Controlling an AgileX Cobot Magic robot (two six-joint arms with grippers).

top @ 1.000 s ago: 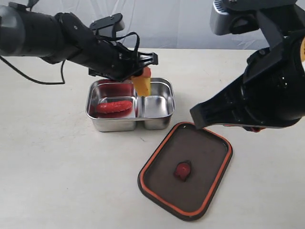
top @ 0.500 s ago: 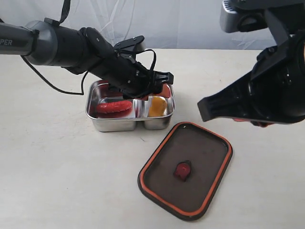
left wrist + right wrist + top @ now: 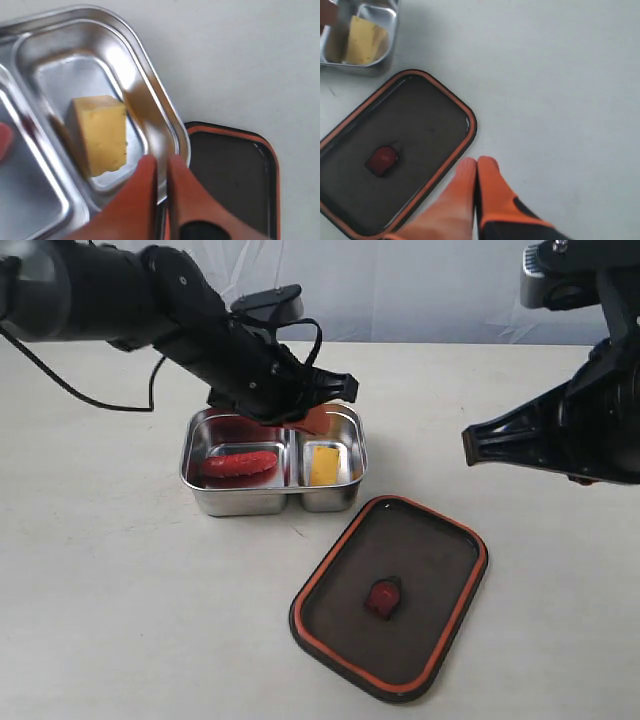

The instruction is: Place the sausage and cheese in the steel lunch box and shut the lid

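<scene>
The steel lunch box (image 3: 245, 502) stands at the table's centre left. The red sausage (image 3: 240, 462) lies in its larger compartment. The yellow cheese (image 3: 323, 464) lies flat in the smaller one, also seen as the cheese (image 3: 102, 132) and the cheese (image 3: 364, 41). My left gripper (image 3: 318, 420) hovers just above the box's far edge; in the left wrist view the left gripper (image 3: 161, 162) is shut and empty, over the box rim (image 3: 167, 125). The dark lid (image 3: 390, 595) lies rim-up nearer the front. My right gripper (image 3: 477, 164) is shut and empty, above bare table beside the lid (image 3: 395, 150).
The lid's small red valve tab (image 3: 383, 596) sits at its centre and shows again as the tab (image 3: 381, 159). The right arm's bulky body (image 3: 560, 435) hangs over the table's right side. A white curtain backs the table.
The cheese went from the left gripper into the smaller compartment. The left gripper let go, rose a little and shut. The right arm drew back to the right.
</scene>
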